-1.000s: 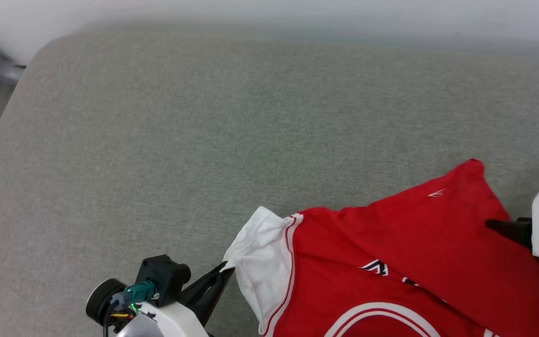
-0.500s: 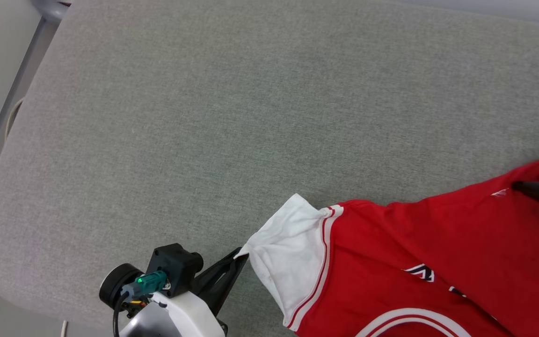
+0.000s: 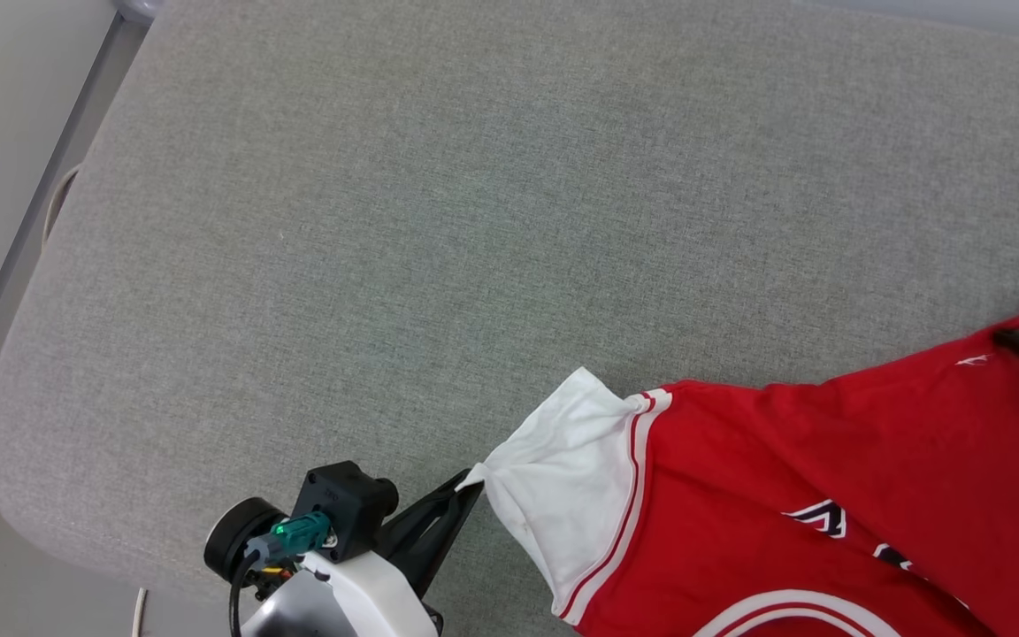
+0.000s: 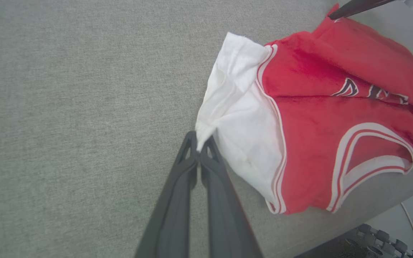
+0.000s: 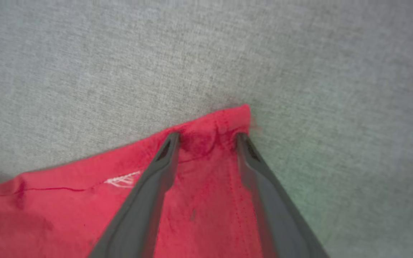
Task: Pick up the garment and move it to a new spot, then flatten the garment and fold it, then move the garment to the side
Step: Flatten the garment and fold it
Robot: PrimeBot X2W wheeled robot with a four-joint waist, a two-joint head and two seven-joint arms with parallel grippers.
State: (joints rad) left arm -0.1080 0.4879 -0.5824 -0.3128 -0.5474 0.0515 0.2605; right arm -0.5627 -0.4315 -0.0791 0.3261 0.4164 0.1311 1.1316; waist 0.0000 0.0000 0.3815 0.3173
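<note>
two claws span the red-and-white jersey t-shirt [image 3: 828, 451] lengthwise: my left gripper [image 4: 199, 142] pinches its white sleeve tip, my right gripper [image 5: 207, 138], jaws apart, straddles the far red corner.

garment [image 3: 828, 460]: 1, red with white trim
white sleeve [image 3: 563, 478]: 1 in plain sight
pincers: 2, namely left pincer [image 4: 200, 138] and right pincer [image 5: 206, 136]
dark fingers [image 5: 145, 200] per pincer: 2
tabletop [image 3: 474, 221]: 1, covered in grey fabric
green connector [image 3: 297, 533]: 1, on the left wrist
white cable [image 3: 139, 610]: 1, beyond the tabletop's edge
white mark [image 5: 122, 179] on the red cloth: 1, small
</note>
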